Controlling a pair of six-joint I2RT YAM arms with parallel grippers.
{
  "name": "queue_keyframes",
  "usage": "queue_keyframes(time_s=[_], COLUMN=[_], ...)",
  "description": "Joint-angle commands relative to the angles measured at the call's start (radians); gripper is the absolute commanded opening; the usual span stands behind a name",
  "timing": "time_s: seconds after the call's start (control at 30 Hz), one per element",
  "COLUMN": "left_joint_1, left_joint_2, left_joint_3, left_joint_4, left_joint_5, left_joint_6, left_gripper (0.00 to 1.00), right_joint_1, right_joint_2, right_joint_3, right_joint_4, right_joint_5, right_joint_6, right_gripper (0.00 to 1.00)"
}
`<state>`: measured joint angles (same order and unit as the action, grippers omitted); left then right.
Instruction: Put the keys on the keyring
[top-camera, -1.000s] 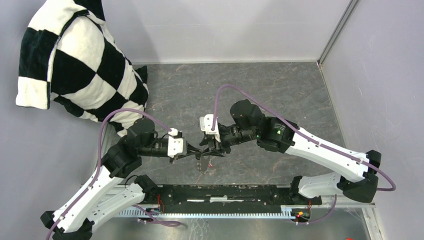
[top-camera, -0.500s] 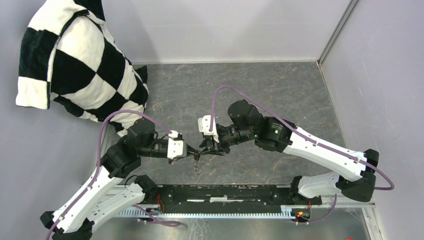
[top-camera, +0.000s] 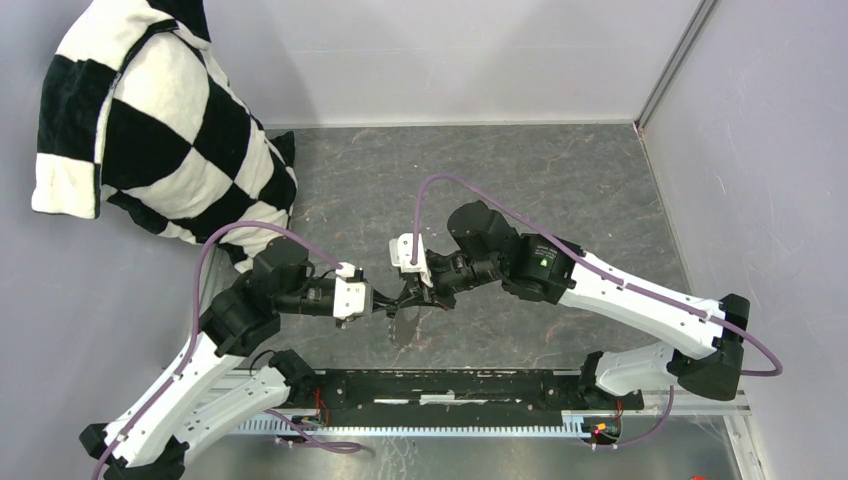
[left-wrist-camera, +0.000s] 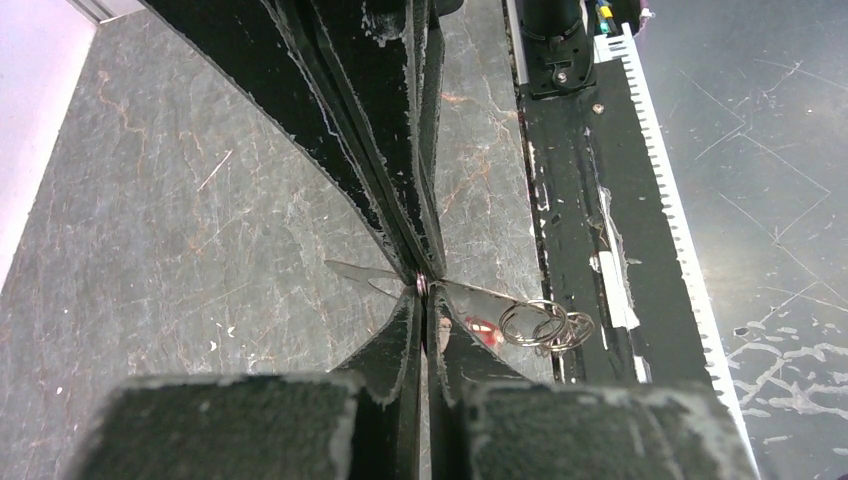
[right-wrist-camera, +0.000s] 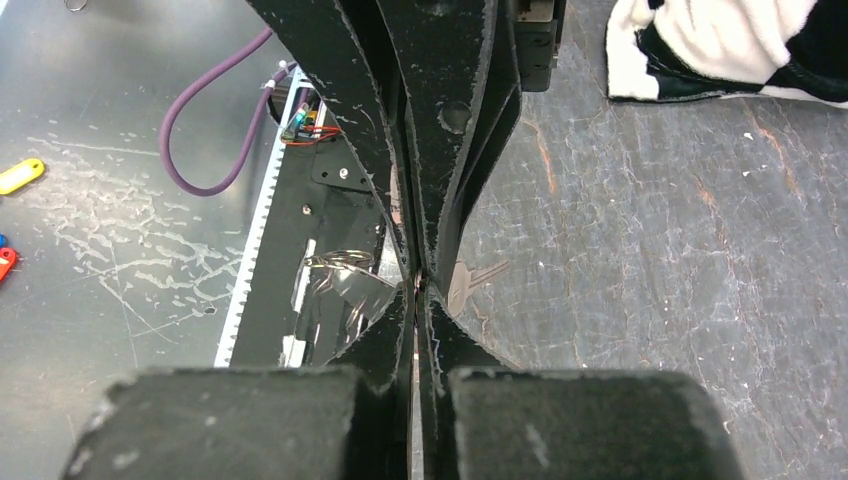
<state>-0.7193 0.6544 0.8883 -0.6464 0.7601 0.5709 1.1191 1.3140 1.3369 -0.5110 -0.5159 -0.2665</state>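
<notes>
My left gripper (top-camera: 388, 304) and right gripper (top-camera: 406, 298) meet tip to tip above the table's near middle, both shut. In the left wrist view the left gripper (left-wrist-camera: 422, 292) pinches the keyring (left-wrist-camera: 545, 325), a cluster of small silvery coils on a clear plastic tag with a red patch (left-wrist-camera: 485, 332). In the right wrist view the right gripper (right-wrist-camera: 415, 290) pinches a silver key (right-wrist-camera: 468, 285), whose blade sticks out to the right. The rings (right-wrist-camera: 340, 260) show to its left. The clear tag (top-camera: 403, 325) hangs below the tips. No black-headed key shows.
A black-and-white checked pillow (top-camera: 150, 130) leans at the back left. The black base rail (top-camera: 450, 385) runs along the near edge, just below the grippers. A yellow tag (right-wrist-camera: 20, 175) lies on the metal surface beyond the rail. Grey walls (top-camera: 760, 150) close the back and right.
The right gripper has closed from partly open to shut. The hanging tag has stayed in about the same place.
</notes>
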Motion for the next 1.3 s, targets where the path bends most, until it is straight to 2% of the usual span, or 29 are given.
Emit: queue_keyframes(time_s=[0.0,0.03,0.07,0.13,0.23,0.33,0.67,0.77,0.93,1.13,1.27], left_joint_1=[-0.002,-0.002,-0.002,-0.002,-0.002,-0.002,-0.002,-0.002,-0.002,-0.002,-0.002], left_joint_2=[-0.007,-0.006,-0.004,-0.004,-0.014,-0.032,-0.035,-0.035,-0.026,-0.02,-0.015], left_joint_3=[0.042,0.04,0.041,0.046,0.05,0.043,0.012,0.013,0.015,0.017,0.022], left_joint_4=[0.011,0.011,0.011,0.011,0.011,0.023,0.152,0.148,0.117,0.117,0.155], left_joint_5=[0.047,0.051,0.052,0.045,0.049,0.076,0.036,0.01,0.002,0.001,0.016], left_joint_6=[0.049,0.046,0.04,0.025,0.022,0.031,-0.12,-0.117,-0.104,-0.106,-0.161], left_gripper=[0.02,0.02,0.08,0.27,0.36,0.37,0.39,0.38,0.31,0.31,0.31], right_joint_1=[-0.002,-0.004,-0.002,-0.005,-0.026,-0.053,-0.056,-0.056,-0.055,-0.055,-0.048], right_joint_2=[-0.007,-0.013,-0.022,-0.064,-0.16,-0.231,-0.278,-0.279,-0.309,-0.316,-0.306], right_joint_3=[0.015,0.006,-0.009,-0.06,-0.184,-0.323,-0.589,-0.621,-0.674,-0.688,-0.687], right_joint_4=[0.079,0.096,0.112,0.174,0.376,0.608,1.092,1.149,1.213,1.226,1.23], right_joint_5=[0.035,0.041,0.058,0.077,0.038,-0.04,-0.062,-0.064,-0.038,-0.045,-0.049], right_joint_6=[0.006,0.011,0.017,0.029,0.085,0.18,0.414,0.438,0.458,0.461,0.459], right_gripper=[0.0,0.0,0.0,0.0,0.0,0.0,0.0,0.0,0.0,0.0,0.0])
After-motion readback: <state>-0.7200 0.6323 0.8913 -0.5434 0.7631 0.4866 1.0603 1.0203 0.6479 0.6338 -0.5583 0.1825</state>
